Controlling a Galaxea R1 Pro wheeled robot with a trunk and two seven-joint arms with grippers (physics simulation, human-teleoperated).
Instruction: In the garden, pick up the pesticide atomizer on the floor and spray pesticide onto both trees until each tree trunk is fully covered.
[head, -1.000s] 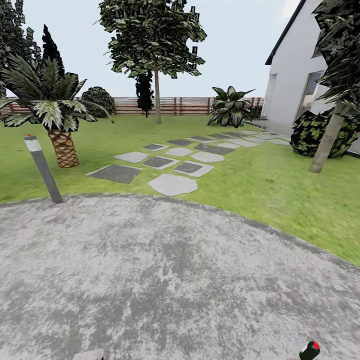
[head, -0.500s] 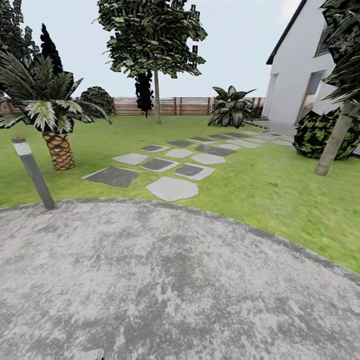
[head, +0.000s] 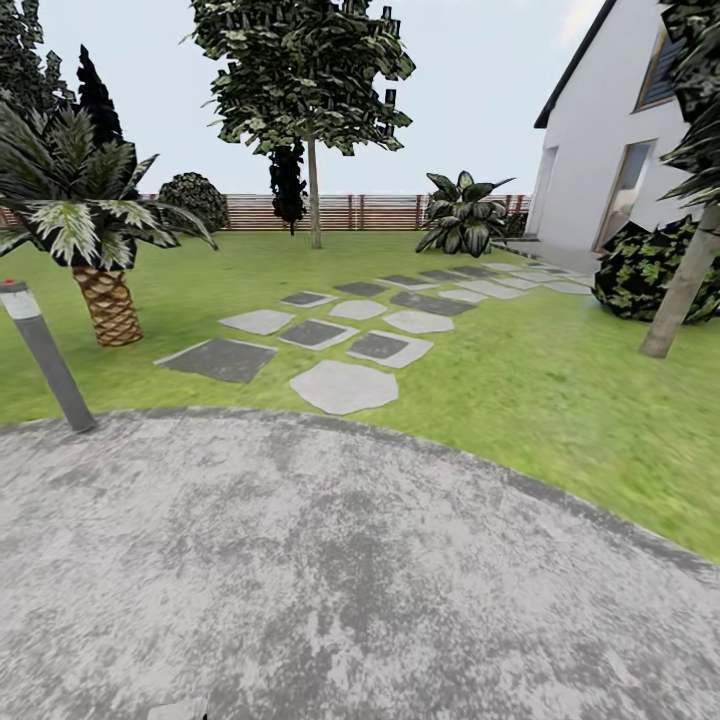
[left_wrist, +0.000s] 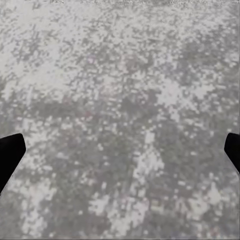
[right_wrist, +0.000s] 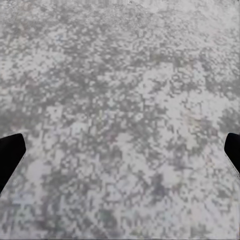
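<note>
The pesticide atomizer is out of view. In the head view the garden lawn (head: 520, 390) spreads ahead to a slatted wooden fence (head: 370, 211). One tall tree (head: 305, 70) stands at the back centre on a slim pale trunk (head: 315, 200). Another tree's thick grey-tan trunk (head: 685, 290) leans at the right edge, its crown cut off by the frame. My left gripper (left_wrist: 120, 155) hangs open over grey speckled paving, its black fingertips (left_wrist: 10, 155) far apart. My right gripper (right_wrist: 120, 155) is open over the same paving, holding nothing.
Round grey paving (head: 330, 570) lies under me. A grey bollard (head: 45, 355) stands at its left rim beside a short palm (head: 100, 250). Stepping stones (head: 345, 385) cross the lawn toward a white house (head: 610, 150). A dark bush (head: 645, 270) sits by the right trunk.
The camera has moved forward: the bollard and palm slid left, the right trunk slid right. A black red-tipped object at the bottom right edge one second ago has left the frame.
</note>
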